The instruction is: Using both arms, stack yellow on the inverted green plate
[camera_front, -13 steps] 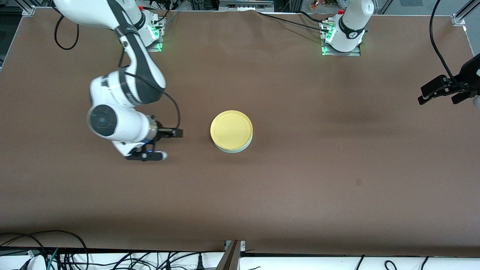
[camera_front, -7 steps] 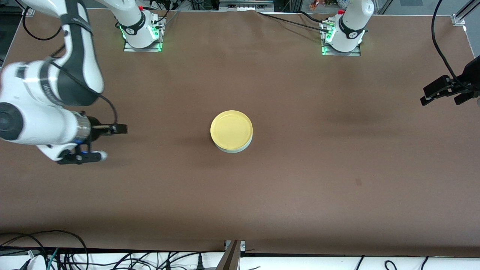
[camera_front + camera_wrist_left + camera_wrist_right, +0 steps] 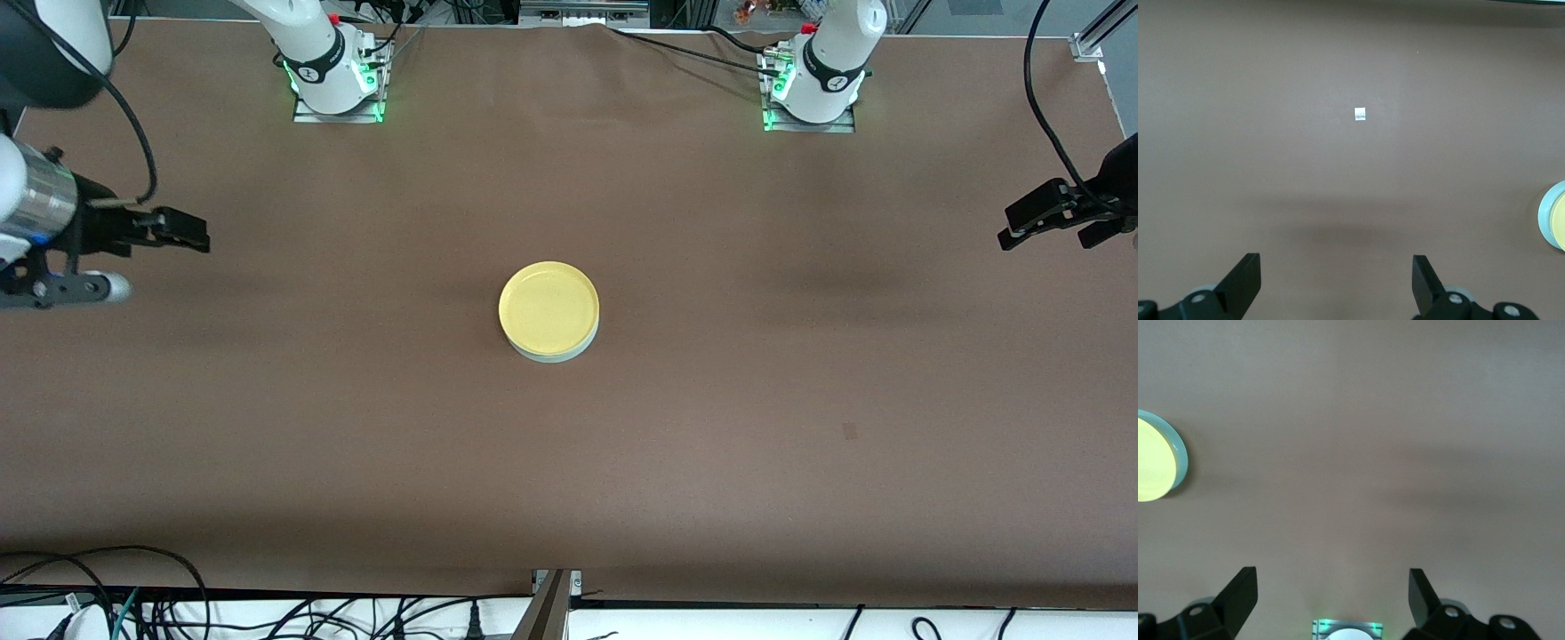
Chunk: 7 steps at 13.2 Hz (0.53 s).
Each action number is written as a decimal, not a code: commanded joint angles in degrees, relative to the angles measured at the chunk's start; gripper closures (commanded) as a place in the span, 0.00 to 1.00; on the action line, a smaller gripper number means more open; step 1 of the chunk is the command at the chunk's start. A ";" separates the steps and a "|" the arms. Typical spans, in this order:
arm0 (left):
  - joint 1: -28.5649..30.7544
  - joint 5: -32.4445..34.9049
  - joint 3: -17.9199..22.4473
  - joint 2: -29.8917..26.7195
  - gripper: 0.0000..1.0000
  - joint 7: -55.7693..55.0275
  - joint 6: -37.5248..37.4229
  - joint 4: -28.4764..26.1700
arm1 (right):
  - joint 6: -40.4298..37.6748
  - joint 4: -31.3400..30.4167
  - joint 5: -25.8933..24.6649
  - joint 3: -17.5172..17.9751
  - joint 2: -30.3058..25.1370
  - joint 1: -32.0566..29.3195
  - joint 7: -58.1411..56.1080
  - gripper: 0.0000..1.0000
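Note:
The yellow plate (image 3: 548, 308) lies right way up on the pale green plate (image 3: 556, 355), of which only a rim shows, in the middle of the table. My right gripper (image 3: 191, 238) is open and empty, in the air over the right arm's end of the table, well apart from the stack. My left gripper (image 3: 1040, 233) is open and empty over the left arm's end. In the left wrist view my left gripper (image 3: 1336, 280) is over bare cloth, with the yellow plate (image 3: 1559, 228) and the green rim (image 3: 1543, 212) at the edge. In the right wrist view my right gripper (image 3: 1331, 593) is likewise wide apart, with the yellow plate (image 3: 1150, 463) and the green rim (image 3: 1180, 457) showing.
Brown cloth covers the table (image 3: 711, 400). The arm bases (image 3: 333, 84) (image 3: 813, 89) stand along the edge farthest from the front camera. A small white tag (image 3: 1361, 114) lies on the cloth. Cables (image 3: 133, 604) run below the nearest edge.
My right arm has swung away from beside the stacked plates toward its own end of the table. The left gripper has barely moved. The plates have not moved.

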 commanded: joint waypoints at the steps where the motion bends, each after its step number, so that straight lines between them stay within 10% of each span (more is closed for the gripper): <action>1: -0.09 -1.06 0.37 0.84 0.00 -0.30 -0.39 1.63 | 0.61 -5.08 -1.54 3.01 -6.89 -3.45 -0.21 0.00; 7: -0.08 -0.97 0.38 0.84 0.00 -0.30 -0.39 1.63 | 1.48 -12.03 -1.46 5.46 -13.67 -7.92 -0.21 0.00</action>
